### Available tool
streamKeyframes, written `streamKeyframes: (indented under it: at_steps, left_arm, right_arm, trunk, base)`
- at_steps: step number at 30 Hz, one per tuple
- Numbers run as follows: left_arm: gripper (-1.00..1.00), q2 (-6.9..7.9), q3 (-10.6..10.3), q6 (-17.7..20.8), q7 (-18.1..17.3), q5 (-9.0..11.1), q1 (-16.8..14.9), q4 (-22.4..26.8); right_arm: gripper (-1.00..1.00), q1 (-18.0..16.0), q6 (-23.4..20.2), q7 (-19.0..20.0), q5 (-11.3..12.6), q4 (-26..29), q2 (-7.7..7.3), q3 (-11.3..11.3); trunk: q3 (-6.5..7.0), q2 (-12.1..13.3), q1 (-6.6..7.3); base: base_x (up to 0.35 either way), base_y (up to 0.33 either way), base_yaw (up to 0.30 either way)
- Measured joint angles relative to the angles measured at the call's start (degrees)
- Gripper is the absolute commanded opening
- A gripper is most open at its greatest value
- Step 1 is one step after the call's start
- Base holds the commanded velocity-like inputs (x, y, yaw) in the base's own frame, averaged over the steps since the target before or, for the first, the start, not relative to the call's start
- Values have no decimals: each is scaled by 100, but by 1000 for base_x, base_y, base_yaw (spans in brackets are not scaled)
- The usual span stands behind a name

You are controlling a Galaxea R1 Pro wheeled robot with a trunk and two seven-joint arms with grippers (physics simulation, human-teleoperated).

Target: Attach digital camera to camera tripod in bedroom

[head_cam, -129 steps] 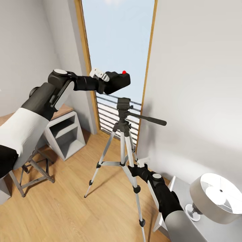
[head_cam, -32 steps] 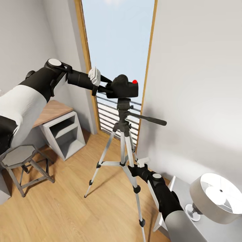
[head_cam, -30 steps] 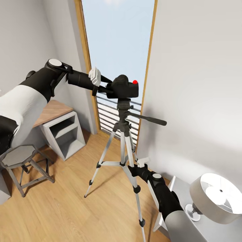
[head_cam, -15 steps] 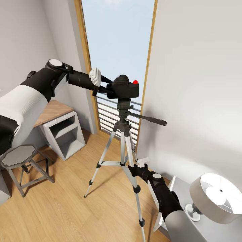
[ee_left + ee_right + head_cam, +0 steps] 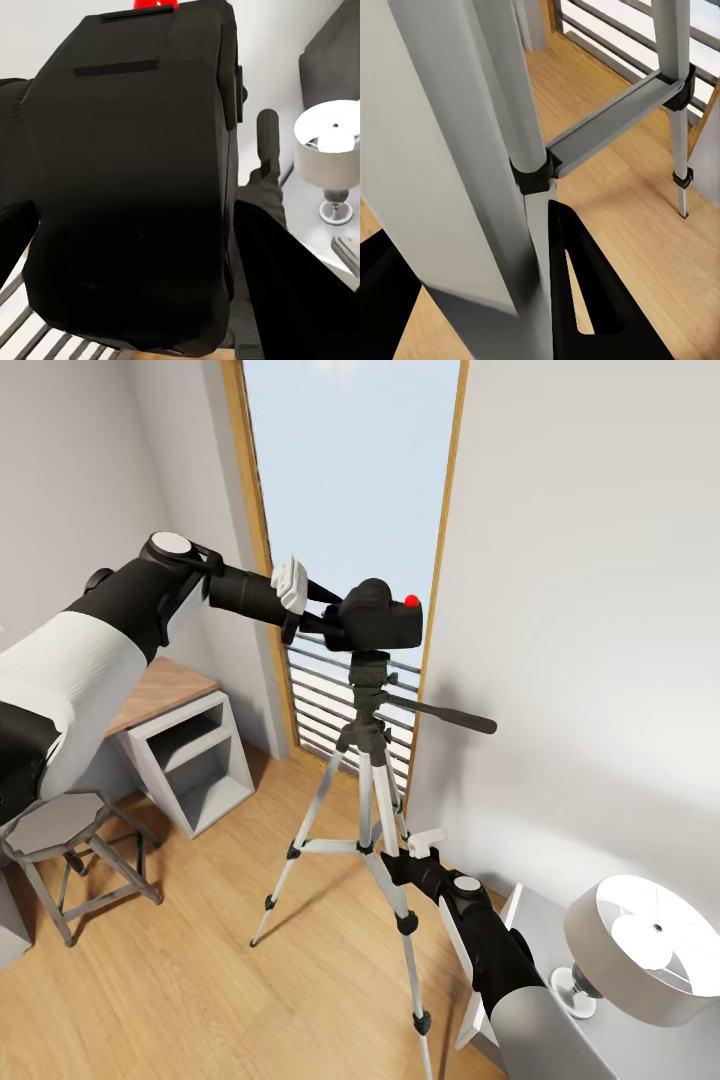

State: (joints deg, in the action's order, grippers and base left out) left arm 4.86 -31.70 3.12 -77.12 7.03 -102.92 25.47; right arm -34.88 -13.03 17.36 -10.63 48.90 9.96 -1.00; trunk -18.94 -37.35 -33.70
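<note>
The matte-black digital camera (image 5: 380, 618), its red button (image 5: 411, 600) on top, sits level right over the black head (image 5: 368, 672) of the camera tripod (image 5: 370, 790); whether they touch I cannot tell. My left gripper (image 5: 335, 622) is shut on the camera's left side. In the left wrist view the camera (image 5: 135, 180) blocks most of the picture, with the red button (image 5: 154, 3) at its edge. My right gripper (image 5: 388, 857) is shut on a silver tripod leg (image 5: 510, 97) low down, one black finger (image 5: 581, 300) beside it. The long black handle (image 5: 440, 715) points right.
A tall wood-framed window (image 5: 350, 490) with a railing stands behind the tripod. A grey cube shelf (image 5: 190, 760) and a metal stool (image 5: 60, 840) are at the left. A lamp (image 5: 640, 945) on a grey cabinet is at the lower right, with the pale wall (image 5: 580, 660) close by.
The left arm has lowered and levelled the camera onto the tripod head, then nudged it slightly right in the last second. The right gripper and tripod stay put.
</note>
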Motion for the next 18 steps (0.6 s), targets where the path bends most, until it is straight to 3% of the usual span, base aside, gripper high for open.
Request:
streamKeyframes:
  at_steps: [18]
  left_arm:
    - [-100,-8,0,80,-7,-2,0,0]
  right_arm:
    - [-100,0,-2,-1,3,1,0,0]
  trunk:
    - [0,0,0]
  base:
    - [0,0,0]
